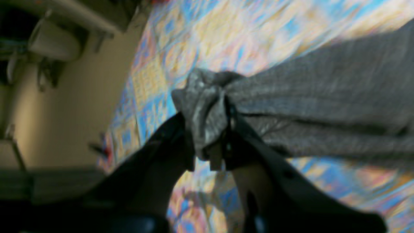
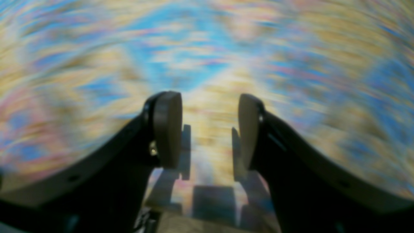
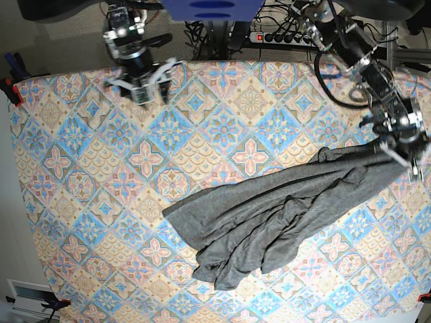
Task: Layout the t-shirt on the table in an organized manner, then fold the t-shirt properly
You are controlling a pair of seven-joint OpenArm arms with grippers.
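The dark-grey t-shirt (image 3: 269, 222) lies crumpled across the right half of the table (image 3: 87, 175), stretched in a taut band up toward the right edge. There my left gripper (image 3: 409, 156) is shut on a bunched corner of the t-shirt (image 1: 207, 106), lifting it off the cloth; in the left wrist view the fabric puffs out between the black fingers (image 1: 181, 139). My right gripper (image 3: 149, 89) hovers over the far left of the table, away from the t-shirt. Its fingers (image 2: 168, 129) stand apart with nothing between them, above blurred patterned cloth.
The table's left edge (image 1: 129, 94) drops to a beige floor, with a pale fixture (image 1: 53, 40) beyond it. Cables and a power strip (image 3: 283, 37) run behind the table's far edge. Red clamps (image 3: 12, 87) hold the cloth at the left corner.
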